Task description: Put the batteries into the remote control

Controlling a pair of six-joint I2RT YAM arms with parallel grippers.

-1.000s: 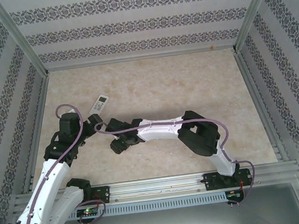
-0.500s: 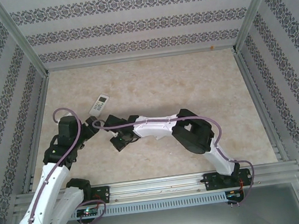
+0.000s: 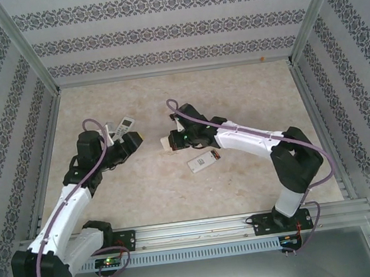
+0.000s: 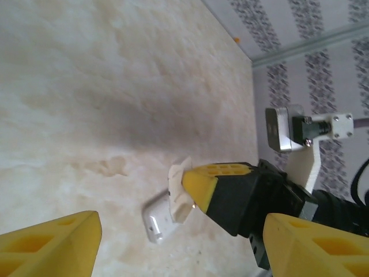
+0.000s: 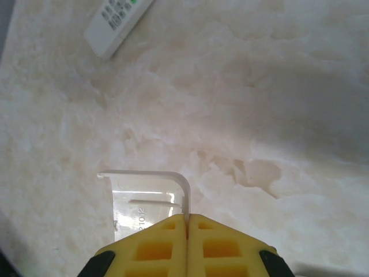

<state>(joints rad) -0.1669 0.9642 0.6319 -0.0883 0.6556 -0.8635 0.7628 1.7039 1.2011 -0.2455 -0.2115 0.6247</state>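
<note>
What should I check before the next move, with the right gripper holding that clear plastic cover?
1. Right gripper shut on the clear plastic cover: ok.
2. Left gripper open and empty: ok.
3. White remote lying unheld on the table, near the right gripper: ok.
4. Its battery compartment facing up: ok.
5. Batteries located and reachable: cannot tell, too small to make out.
6. Buttoned remote lying flat, buttons up: ok.
</note>
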